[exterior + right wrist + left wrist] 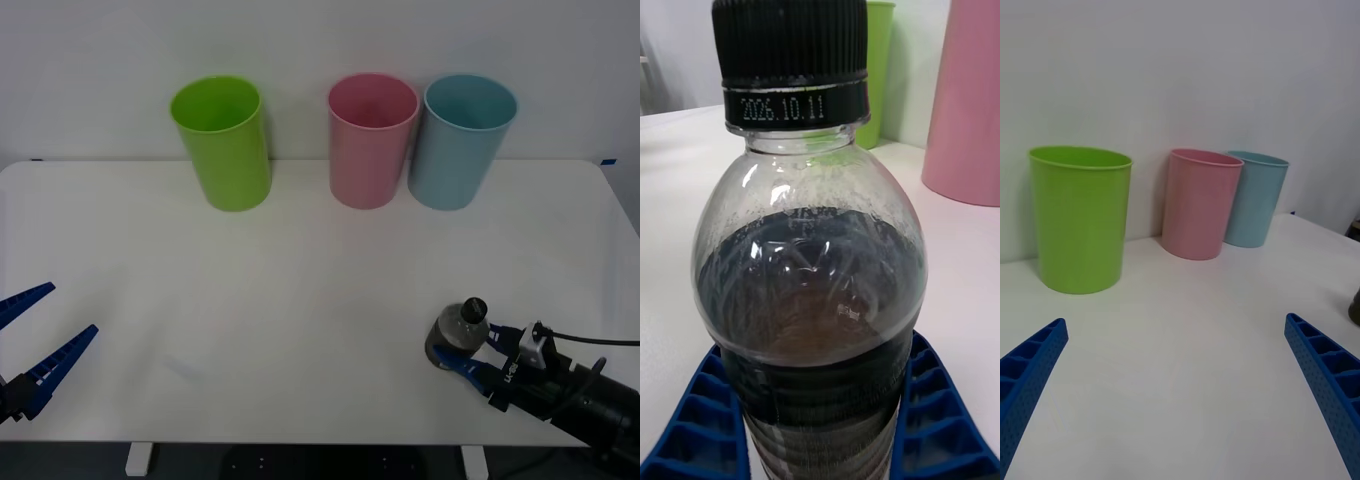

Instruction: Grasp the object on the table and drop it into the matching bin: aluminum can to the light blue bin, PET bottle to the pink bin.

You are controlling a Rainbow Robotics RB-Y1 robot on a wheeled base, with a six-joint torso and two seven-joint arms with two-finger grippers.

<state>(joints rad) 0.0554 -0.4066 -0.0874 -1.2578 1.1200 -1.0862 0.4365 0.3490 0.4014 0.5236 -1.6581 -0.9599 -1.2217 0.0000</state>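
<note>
A wide white table (300, 300) fills most of the front view, seen from above the robot's arms. Along its far edge, in the upper part of the frame, stand three tall cup-shaped bins. A lime green bin (222, 142) stands upper left, apart from the other two. The pink bin (371, 138) stands just right of centre, and the light blue bin (462, 140) stands just beside it on the right, the two nearly touching.

At the lower right of the front view, the right gripper (462, 362) reaches in from the corner on a black arm. Its blue ribbed fingers sit on either side of the PET bottle (459, 332), a small clear, dark-tinted bottle with a black screw cap, standing upright on the table. In the right wrist view the bottle (809, 285) looms close, with a blue finger (940, 420) against each side of its lower body. I can't make out how tightly they press.

At the lower left edge of the front view, the left gripper (25, 340) hovers over the near side of the table, fingers spread wide with nothing between them.
</note>
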